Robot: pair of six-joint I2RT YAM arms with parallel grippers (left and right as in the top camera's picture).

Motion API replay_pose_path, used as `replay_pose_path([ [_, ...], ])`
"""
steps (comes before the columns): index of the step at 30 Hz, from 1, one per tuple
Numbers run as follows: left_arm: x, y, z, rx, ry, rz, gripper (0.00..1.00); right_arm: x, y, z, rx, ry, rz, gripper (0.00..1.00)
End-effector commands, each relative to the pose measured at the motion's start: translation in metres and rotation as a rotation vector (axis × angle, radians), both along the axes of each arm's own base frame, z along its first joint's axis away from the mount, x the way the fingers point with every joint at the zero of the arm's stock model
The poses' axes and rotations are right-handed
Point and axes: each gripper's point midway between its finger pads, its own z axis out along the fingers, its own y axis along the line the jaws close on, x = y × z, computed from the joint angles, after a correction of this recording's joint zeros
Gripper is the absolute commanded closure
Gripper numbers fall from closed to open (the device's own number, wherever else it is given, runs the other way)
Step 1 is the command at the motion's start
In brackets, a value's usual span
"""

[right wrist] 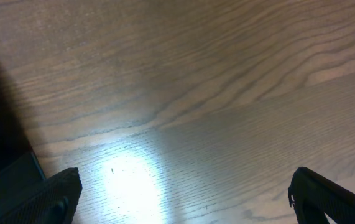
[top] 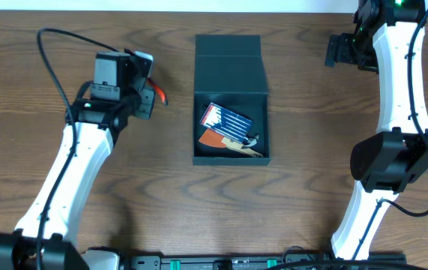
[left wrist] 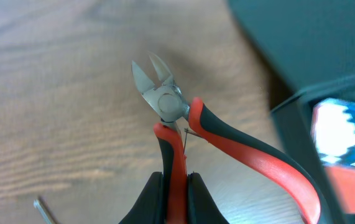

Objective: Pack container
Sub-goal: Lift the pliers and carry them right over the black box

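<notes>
The container is sitting in the middle of the desk, with its lid hinged open behind it, toward the far edge. Inside, a packet is lying toward the rear left, overlapping a card in front of it, and a small tool is lying at the front right. The left gripper is hanging just left of the container, apart from it, holding the cutters by one handle, their blades pointing away from it above the desk. The right gripper is hanging well to the container's right, near the far edge.
</notes>
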Motion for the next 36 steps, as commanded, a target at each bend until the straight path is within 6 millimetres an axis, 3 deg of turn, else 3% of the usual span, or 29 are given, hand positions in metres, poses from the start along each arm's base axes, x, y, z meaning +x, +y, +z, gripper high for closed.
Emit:
replay_pose_path([
  [1, 0.001, -0.019, 0.03, -0.094, -0.055, -0.066, 0.94, 0.001, 0.001, 0.018, -0.002, -0.049, -0.013, 0.01],
  [9, -0.009, -0.066, 0.042, -0.147, -0.065, -0.208, 0.94, 0.001, 0.001, 0.018, -0.002, -0.049, -0.013, 0.01],
  [20, -0.046, -0.146, 0.043, -0.127, -0.072, -0.457, 0.94, 0.001, 0.001, 0.018, -0.002, -0.049, -0.013, 0.01],
  [28, -0.062, -0.172, 0.031, -0.122, -0.035, -0.528, 0.94, 0.001, 0.001, 0.017, -0.002, -0.049, -0.013, 0.01],
  [36, -0.072, -0.195, 0.002, -0.098, 0.039, -0.587, 0.94, 0.001, 0.001, 0.017, -0.002, -0.049, -0.013, 0.01],
])
